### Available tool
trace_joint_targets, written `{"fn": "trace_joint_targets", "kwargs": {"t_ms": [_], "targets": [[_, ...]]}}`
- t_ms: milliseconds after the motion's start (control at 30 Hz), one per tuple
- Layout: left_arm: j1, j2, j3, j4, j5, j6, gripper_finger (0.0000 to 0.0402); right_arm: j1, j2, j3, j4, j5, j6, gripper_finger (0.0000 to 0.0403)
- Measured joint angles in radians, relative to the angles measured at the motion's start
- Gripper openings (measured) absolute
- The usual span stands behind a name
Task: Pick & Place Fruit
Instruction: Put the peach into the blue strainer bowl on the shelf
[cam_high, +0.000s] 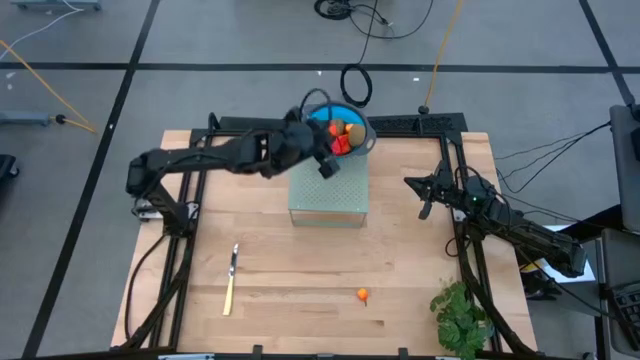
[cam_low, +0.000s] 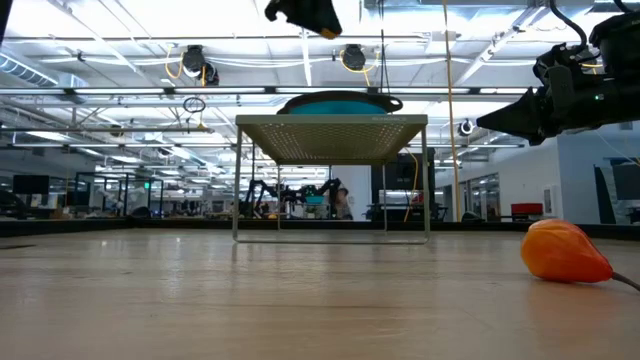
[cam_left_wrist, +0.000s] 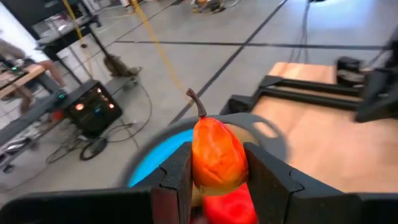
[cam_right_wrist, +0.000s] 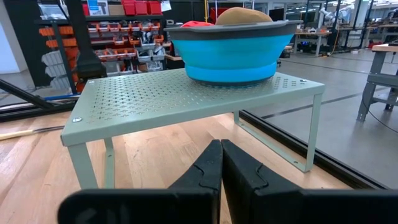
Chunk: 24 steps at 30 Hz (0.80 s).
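We saw a pale green perforated metal shelf (cam_high: 328, 192) near the wooden table's (cam_high: 300, 270) twelve o'clock edge, a slim yellow-handled knife (cam_high: 231, 279) lying at seven o'clock, and a leafy green plant (cam_high: 462, 316) at five o'clock.

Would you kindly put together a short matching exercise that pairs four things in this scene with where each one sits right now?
Things:
1. blue bowl
2. orange-red pear
3. small orange fruit
4. knife

Places:
A. between the left gripper's fingers, above the bowl
B. alone on the table, near the leafy plant
C. on the green perforated stand
D. flat on the table's left part

Pairs: 1-C, 2-A, 3-B, 4-D
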Motion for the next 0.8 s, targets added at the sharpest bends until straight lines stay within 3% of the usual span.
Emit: {"fn": "trace_joint_targets", "kwargs": {"t_ms": [433, 800], "targets": [[0.221, 0.0, 0.0, -0.006, 0.251, -0.042, 0.012, 0.0, 0.0, 0.0, 0.0, 0.0, 0.0, 0.0], [0.278, 0.015, 0.0, -0.032, 0.364, -0.085, 0.012, 0.0, 0.0, 0.0, 0.0, 0.0, 0.0, 0.0]]}}
